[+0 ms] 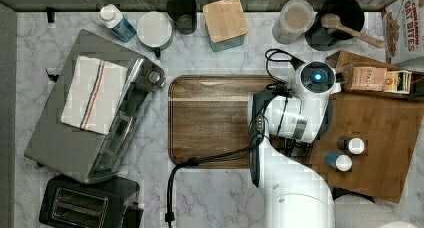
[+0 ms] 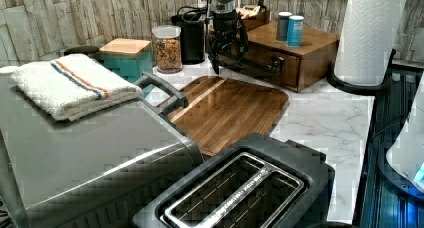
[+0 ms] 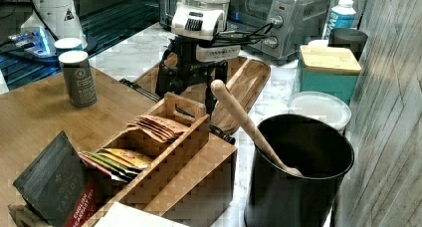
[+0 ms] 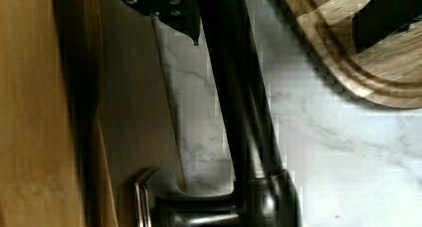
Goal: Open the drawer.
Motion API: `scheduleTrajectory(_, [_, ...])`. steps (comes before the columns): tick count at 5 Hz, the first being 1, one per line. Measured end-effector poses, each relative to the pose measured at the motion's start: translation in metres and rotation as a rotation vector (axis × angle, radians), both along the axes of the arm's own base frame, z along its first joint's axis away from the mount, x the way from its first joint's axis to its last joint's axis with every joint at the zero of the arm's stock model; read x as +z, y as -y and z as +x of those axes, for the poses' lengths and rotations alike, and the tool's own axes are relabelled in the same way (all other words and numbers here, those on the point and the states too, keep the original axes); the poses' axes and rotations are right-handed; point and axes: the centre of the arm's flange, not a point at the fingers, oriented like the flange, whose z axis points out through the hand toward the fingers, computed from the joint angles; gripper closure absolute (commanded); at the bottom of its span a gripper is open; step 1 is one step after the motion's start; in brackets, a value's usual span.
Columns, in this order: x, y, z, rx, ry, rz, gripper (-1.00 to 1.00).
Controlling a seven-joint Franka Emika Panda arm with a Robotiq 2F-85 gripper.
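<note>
I have the gripper (image 2: pixel 220 55) down at the dark metal bar handle (image 2: pixel 252 63) on the drawer (image 2: pixel 270 68), which sits in the front of the wooden box (image 2: pixel 312 50) on the left view's right; the jaws stand wide open. That smooth, round bar could slip free under a crooked pull, dragging the light box across the slick marble counter (image 2: pixel 320 123) toward the grooved wooden tray (image 2: pixel 230 110).

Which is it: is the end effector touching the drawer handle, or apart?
Cannot tell. The left view puts the end effector at the drawer handle, but neither contact nor gap shows plainly.
</note>
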Motion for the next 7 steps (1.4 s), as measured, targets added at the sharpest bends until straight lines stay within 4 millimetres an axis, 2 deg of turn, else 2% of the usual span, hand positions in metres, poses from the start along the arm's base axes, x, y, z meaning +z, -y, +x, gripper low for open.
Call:
scheduleTrajectory(1, [-0.003, -0.021, 0.01, -0.031, 0.002, -0.005, -1.0])
scheduleTrajectory(2, [-0.003, -0.055, 0.027, -0.065, -0.028, -0.001, -1.0])
scheduleTrajectory(3, [-0.003, -0.102, 0.044, -0.025, -0.069, 0.013, -1.0])
scheduleTrajectory(4, [-0.003, -0.151, 0.053, 0.053, -0.071, 0.015, -1.0])
scheduleTrajectory(5, [-0.001, -0.192, 0.059, 0.084, -0.06, 0.01, -1.0])
scheduleTrajectory(6, [-0.004, -0.202, 0.057, 0.052, -0.054, -0.037, -1.0])
scheduleTrajectory(7, [-0.002, -0.198, 0.058, 0.029, -0.042, -0.036, -1.0])
